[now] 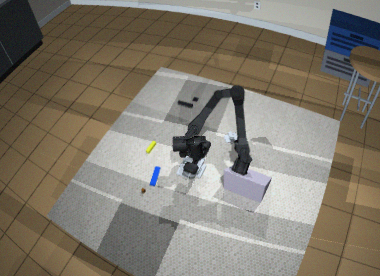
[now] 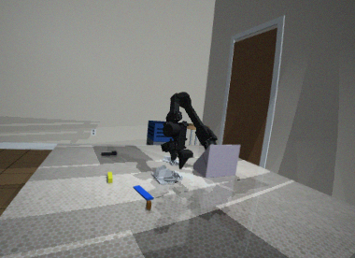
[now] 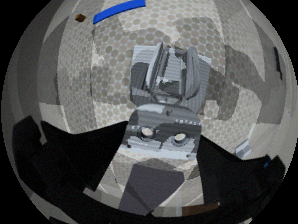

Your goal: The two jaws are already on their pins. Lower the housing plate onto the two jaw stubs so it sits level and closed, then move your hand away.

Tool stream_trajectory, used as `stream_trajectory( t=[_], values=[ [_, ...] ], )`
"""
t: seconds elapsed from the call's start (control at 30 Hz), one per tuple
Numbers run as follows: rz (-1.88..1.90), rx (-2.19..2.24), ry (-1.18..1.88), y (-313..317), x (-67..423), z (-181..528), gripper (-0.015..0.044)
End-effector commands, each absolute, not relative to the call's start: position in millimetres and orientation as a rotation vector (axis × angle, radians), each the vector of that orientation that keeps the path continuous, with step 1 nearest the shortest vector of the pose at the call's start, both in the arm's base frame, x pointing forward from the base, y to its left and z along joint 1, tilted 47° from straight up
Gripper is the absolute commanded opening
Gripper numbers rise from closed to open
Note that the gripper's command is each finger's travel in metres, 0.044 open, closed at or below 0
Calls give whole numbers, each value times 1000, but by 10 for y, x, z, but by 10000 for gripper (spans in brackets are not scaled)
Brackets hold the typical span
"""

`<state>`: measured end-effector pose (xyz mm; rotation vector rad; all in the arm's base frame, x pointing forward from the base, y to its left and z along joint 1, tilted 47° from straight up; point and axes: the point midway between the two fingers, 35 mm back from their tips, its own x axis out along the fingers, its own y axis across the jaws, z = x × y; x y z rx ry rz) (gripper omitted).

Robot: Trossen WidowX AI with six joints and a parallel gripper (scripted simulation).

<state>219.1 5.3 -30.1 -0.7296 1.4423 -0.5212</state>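
I have the housing plate [image 3: 163, 136] clamped between the gripper's [image 3: 163, 137] [image 1: 191, 167] [image 2: 182, 164] fingers by its edges, presumably so its two holes can meet the jaw stubs.

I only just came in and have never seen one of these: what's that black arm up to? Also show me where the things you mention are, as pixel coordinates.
The arm's gripper [image 1: 190, 168] [image 2: 179, 163] [image 3: 161, 131] is shut on a gray housing plate [image 3: 162, 131] with two round holes. In the wrist view, the ribbed gray assembly [image 3: 170, 75] lies just beyond the plate. The job is to set the plate level on two jaw stubs, then move away. The plate is still in its grip, so letting go remains to be done.
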Motion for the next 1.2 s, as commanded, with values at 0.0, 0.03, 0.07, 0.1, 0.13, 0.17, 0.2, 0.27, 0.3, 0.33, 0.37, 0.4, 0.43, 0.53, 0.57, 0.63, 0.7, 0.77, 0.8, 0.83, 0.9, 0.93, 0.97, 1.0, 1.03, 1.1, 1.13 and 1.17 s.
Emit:
stream_trajectory(
  t=[0.0,0.03,0.07,0.1,0.13,0.17,0.2,0.27,0.3,0.33,0.37,0.4,0.43,0.53,0.57,0.63,0.7,0.77,0.8,0.83,0.9,0.93,0.97,1.0,1.03,1.1,1.13,1.17],
  values=[
    [-521,-738,1444,0,2189,-351,351],
    [-521,-738,1444,-13,2190,-362,351],
    [-521,-738,1444,-25,2191,-373,351],
    [-521,-738,1444,-37,2192,-383,351],
    [-521,-739,1444,-49,2193,-394,351],
    [-521,-739,1444,-61,2194,-405,351],
    [-522,-739,1444,-74,2194,-416,351],
    [-522,-739,1444,-98,2195,-436,351],
    [-522,-739,1443,-111,2195,-447,351],
    [-523,-739,1443,-123,2195,-457,351],
    [-523,-740,1443,-135,2195,-467,351],
    [-523,-740,1443,-148,2195,-477,351],
    [-524,-740,1443,-160,2195,-487,351],
    [-525,-741,1443,-198,2193,-516,351],
    [-526,-741,1443,-210,2192,-526,351],
    [-526,-742,1443,-226,2191,-538,351],
    [-526,-742,1443,-228,2191,-539,351],
    [-526,-742,1443,-228,2191,-539,351],
    [-526,-742,1443,-228,2191,-539,351],
    [-526,-742,1443,-228,2191,-539,351],
    [-526,-742,1443,-228,2191,-539,351],
    [-526,-742,1443,-228,2191,-539,351],
    [-526,-742,1443,-228,2191,-539,351],
    [-526,-742,1443,-228,2191,-539,351],
    [-526,-742,1443,-228,2191,-539,351],
    [-526,-742,1443,-229,2191,-540,351],
    [-526,-742,1443,-231,2191,-542,351],
    [-525,-744,1444,-235,2192,-545,351]
  ],
)
